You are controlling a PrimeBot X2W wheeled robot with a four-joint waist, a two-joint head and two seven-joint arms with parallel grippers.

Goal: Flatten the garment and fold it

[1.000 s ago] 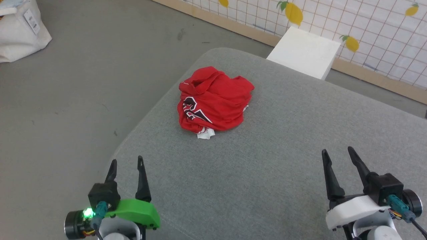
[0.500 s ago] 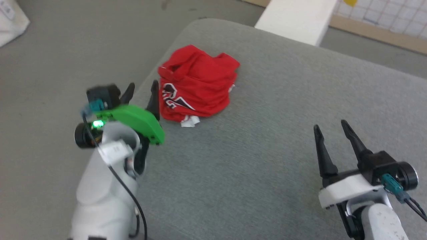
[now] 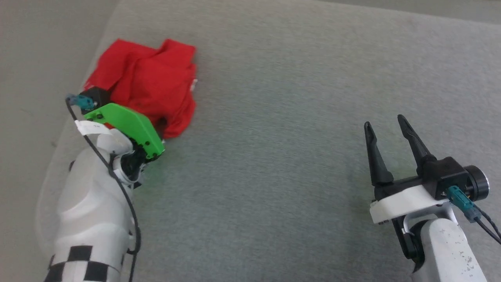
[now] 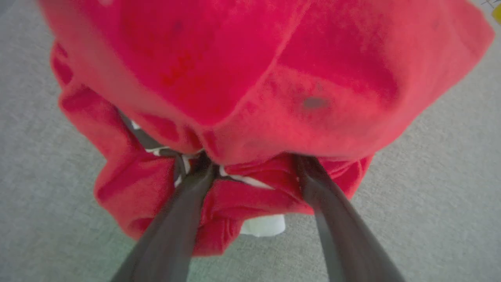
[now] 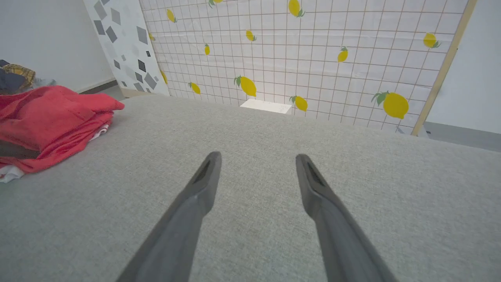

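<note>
The garment (image 3: 148,78) is a crumpled red heap near the far left edge of the grey padded surface (image 3: 282,117); black-and-white lettering and a white scrap (image 4: 262,225) peek out at its near side. My left gripper (image 4: 252,162) is open, both fingertips pushed into the near folds of the garment (image 4: 250,78), red cloth bulging over and between them. In the head view its green wrist mount (image 3: 125,125) covers the fingers. My right gripper (image 3: 383,122) hovers open over bare surface at the lower right, far from the garment (image 5: 51,117), nothing between its fingers (image 5: 195,196).
The surface's left edge (image 3: 78,98) drops to the grey floor just beside the garment. Beyond the far edge stand a white box (image 5: 266,105) and a lemon-patterned grid wall (image 5: 313,58). Other clothes (image 5: 15,76) lie far left.
My left arm has reached forward from the near edge and driven its open fingers into the garment pile. The head camera has tilted down and shifted. My right gripper has moved a little way across and down.
</note>
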